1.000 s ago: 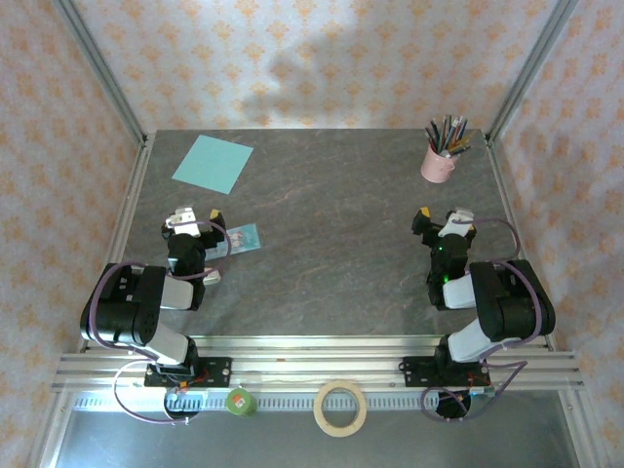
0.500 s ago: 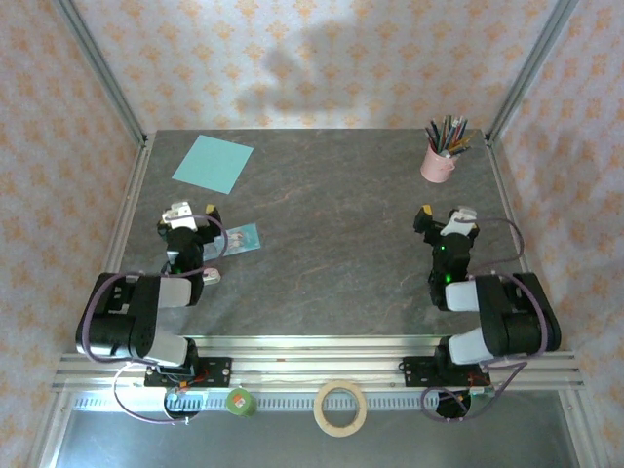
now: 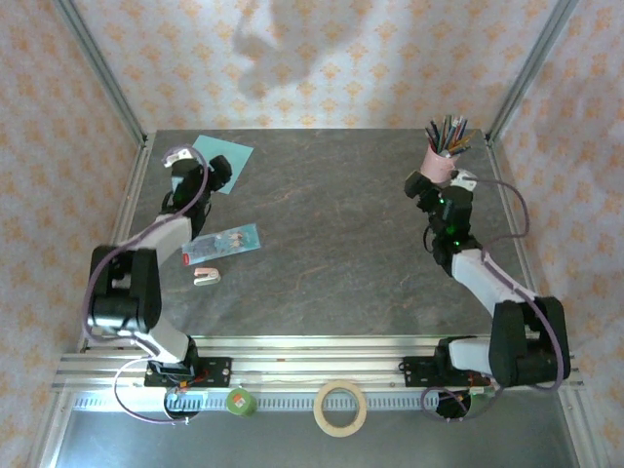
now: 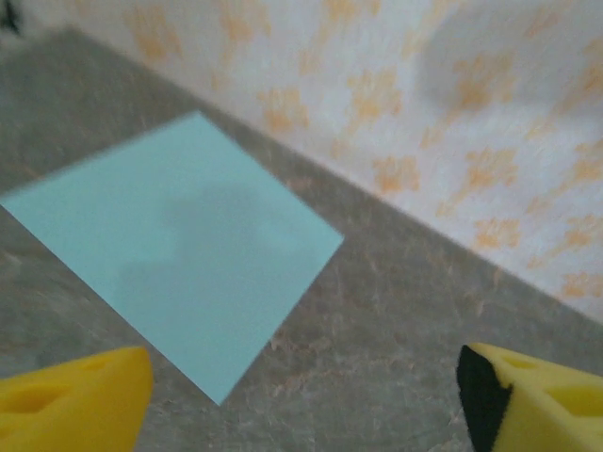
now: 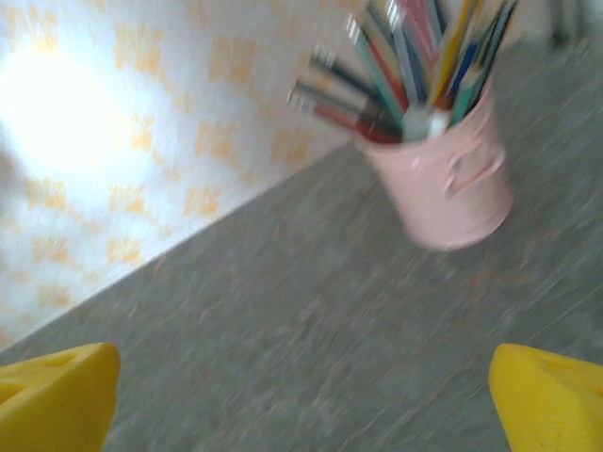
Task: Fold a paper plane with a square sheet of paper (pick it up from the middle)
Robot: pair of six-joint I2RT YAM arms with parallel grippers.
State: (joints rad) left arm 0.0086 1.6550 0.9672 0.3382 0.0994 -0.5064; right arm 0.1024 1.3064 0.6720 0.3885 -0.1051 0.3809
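Left pincer [image 3: 202, 168], its fingers spread apart, hangs over the left part of the square sheet of paper [image 3: 232, 159], which lies flat on the table [image 3: 331, 253]. Right pincer [image 3: 439, 185], likewise spread apart, is well to the sheet's right.

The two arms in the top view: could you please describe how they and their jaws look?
The left arm and right arm share black joints, white links and a looping purplish cable each. A green light glows on the right one. The jaws are yellow wedges, seen in both wrist views.
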